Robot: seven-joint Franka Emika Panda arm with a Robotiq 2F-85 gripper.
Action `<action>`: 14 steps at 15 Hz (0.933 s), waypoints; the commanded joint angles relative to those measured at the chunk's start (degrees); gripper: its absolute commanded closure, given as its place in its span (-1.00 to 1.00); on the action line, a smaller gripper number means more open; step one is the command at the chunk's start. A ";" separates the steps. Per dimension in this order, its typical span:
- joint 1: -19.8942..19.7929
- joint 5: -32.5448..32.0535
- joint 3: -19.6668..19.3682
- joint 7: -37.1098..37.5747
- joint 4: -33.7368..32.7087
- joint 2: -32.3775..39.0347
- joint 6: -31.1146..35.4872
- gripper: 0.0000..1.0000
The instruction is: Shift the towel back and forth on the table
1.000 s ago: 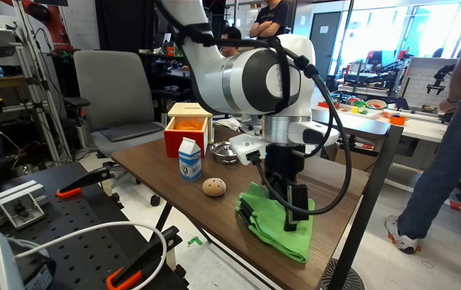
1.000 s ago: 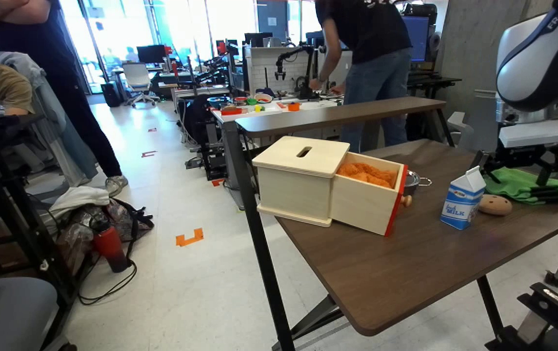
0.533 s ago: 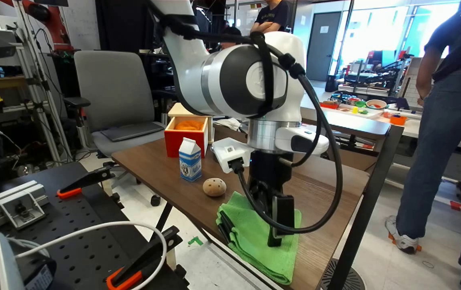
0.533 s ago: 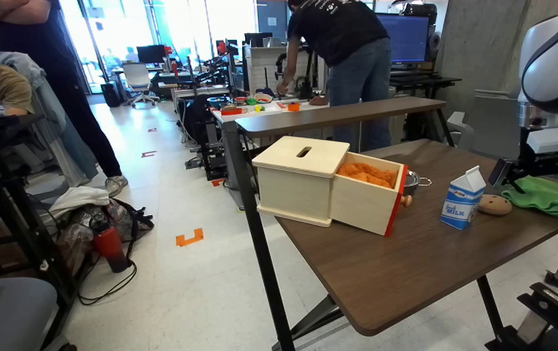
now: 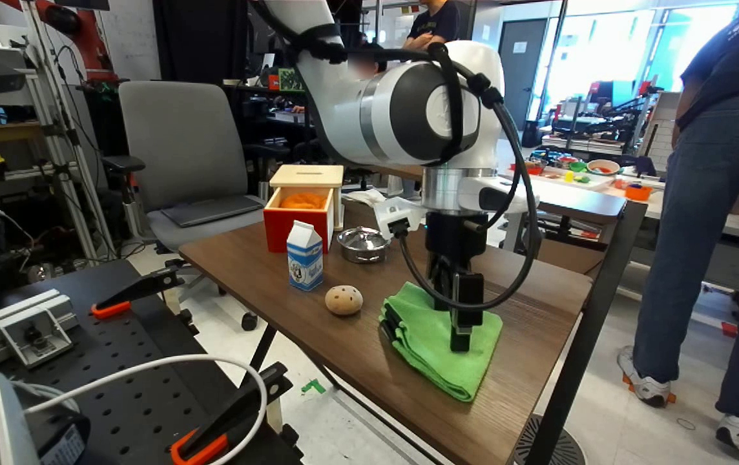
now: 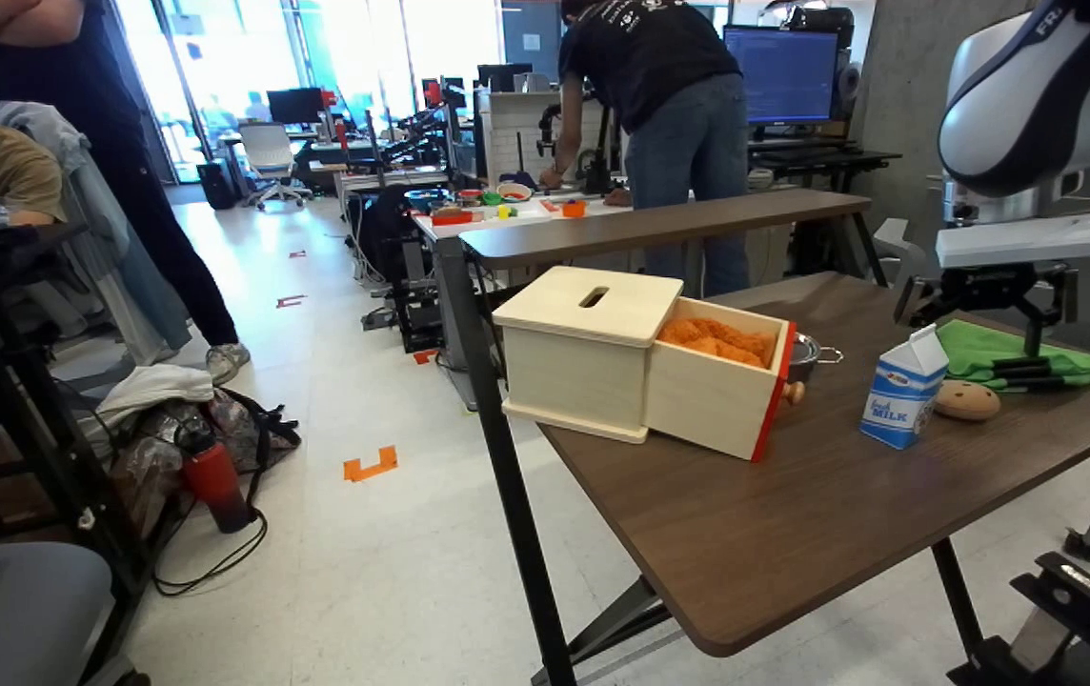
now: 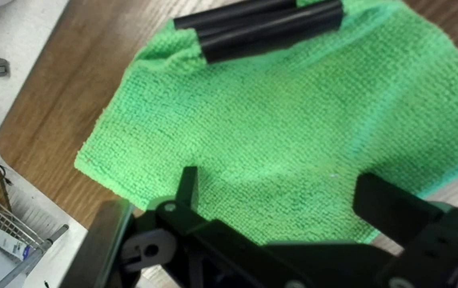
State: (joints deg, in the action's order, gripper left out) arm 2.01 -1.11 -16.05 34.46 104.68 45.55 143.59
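The bright green towel (image 5: 431,349) lies folded and rumpled on the dark brown table (image 5: 356,342), near its end. It also shows in an exterior view (image 6: 974,348) and fills much of the wrist view (image 7: 253,120). My gripper (image 7: 276,176) points down over the towel with its two fingers wide apart. In an exterior view a fingertip of the gripper (image 5: 450,326) appears to touch the towel's top. Nothing is pinched between the fingers. Several black rods (image 7: 269,30) lie at one edge of the towel. The table's rounded corner shows in the wrist view (image 7: 33,132).
A round tan holed object (image 5: 343,301) and a blue and white milk carton (image 5: 305,258) stand beside the towel. Behind are a metal pot (image 5: 363,245) and a wooden box (image 6: 593,353) with an open drawer holding orange cloth (image 6: 716,341). A black post (image 5: 579,349) rises at the table's side.
In an exterior view, gripper and towel first shifted toward the table's near edge, then back away from it. The towel moved with the fingers, which stay apart. The background person moved and bent over.
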 commanded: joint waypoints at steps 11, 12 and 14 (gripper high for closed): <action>-0.44 0.58 0.92 6.52 -14.93 5.56 -7.80 -1.00; -0.37 0.18 0.87 5.34 -12.70 3.36 -7.43 -1.00; -0.41 -0.67 1.00 1.56 -7.84 -1.38 -6.31 -1.00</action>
State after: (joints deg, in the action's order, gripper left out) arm 2.30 -0.76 -15.99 40.79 90.03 51.46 137.14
